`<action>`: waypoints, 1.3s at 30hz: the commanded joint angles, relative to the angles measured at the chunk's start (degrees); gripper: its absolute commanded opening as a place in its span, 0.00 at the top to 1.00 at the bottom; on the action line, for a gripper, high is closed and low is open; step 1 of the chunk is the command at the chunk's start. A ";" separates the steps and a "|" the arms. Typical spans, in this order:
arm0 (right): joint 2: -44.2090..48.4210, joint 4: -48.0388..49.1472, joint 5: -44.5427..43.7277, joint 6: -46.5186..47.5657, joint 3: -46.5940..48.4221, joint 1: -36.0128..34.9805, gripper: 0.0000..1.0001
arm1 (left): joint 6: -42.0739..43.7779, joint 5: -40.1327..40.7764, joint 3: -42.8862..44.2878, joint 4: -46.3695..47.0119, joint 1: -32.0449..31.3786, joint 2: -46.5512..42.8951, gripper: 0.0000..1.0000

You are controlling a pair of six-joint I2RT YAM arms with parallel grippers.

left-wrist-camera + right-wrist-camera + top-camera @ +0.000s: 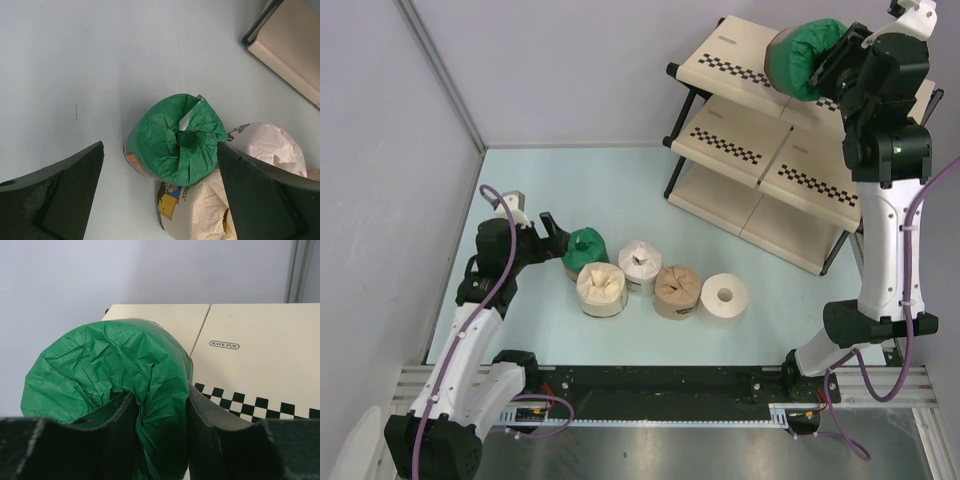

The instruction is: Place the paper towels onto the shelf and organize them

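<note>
pale blue surface, shelf far right. right tool is clamped on a green roll over the top tier. it looks light, soft and crushable, so pinch its sides gently. left tool stands apart, just beside the second green roll.

We look down on a flat pale blue tabletop, matte and smooth; a plain grey-white left wall panel and a matching far wall panel close it in; they meet at a slim grey corner strip; along the near edge we find a long black bar on a silver aluminium rail, with a brushed metal plate below; the light is even and soft, and shadows are faint.
</note>
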State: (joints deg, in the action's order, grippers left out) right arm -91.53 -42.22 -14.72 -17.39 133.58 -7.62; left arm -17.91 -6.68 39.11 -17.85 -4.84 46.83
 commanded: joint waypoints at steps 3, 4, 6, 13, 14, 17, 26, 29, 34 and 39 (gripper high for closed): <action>1.88 3.19 1.01 -0.54 -0.16 0.76 0.56 | 0.69 1.31 0.61 -0.35 0.27 -1.74 0.00; 1.70 3.19 1.53 -0.63 -0.25 0.85 0.55 | 0.69 1.40 0.53 -0.35 0.36 -2.00 0.00; 0.91 3.11 1.80 -0.81 -0.25 1.02 0.53 | 0.60 1.93 0.44 -0.35 0.27 -2.35 0.00; -0.93 3.89 4.43 -1.59 -0.16 1.99 0.43 | 0.69 1.49 0.52 -0.52 0.27 -1.74 0.00; -1.20 4.07 5.05 -1.86 -0.07 2.43 0.41 | 0.69 1.49 0.53 -0.52 0.27 -1.65 0.00; -1.64 5.47 7.07 -2.91 -0.07 3.39 0.36 | 0.69 1.40 0.61 -0.61 0.27 -1.57 0.00; -0.93 18.55 17.95 -9.14 -4.55 9.53 0.30 | 0.69 1.32 0.53 -0.52 0.27 -1.39 0.00; -2.51 21.11 25.16 -13.89 -4.47 12.53 0.30 | 0.77 1.32 0.61 -0.52 0.27 -1.22 0.00; -3.14 25.51 33.61 -17.15 -6.39 14.99 0.25 | 0.69 1.32 0.53 -0.61 0.27 -1.30 0.00; 3.54 31.94 30.04 -19.00 -15.35 16.32 0.24 | 0.69 1.05 0.53 -0.52 0.27 -1.13 0.00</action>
State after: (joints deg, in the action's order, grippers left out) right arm -93.21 -17.04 14.96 -33.39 122.30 7.68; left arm -17.91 -5.17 39.11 -18.65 -4.84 45.74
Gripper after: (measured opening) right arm 0.756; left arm 0.996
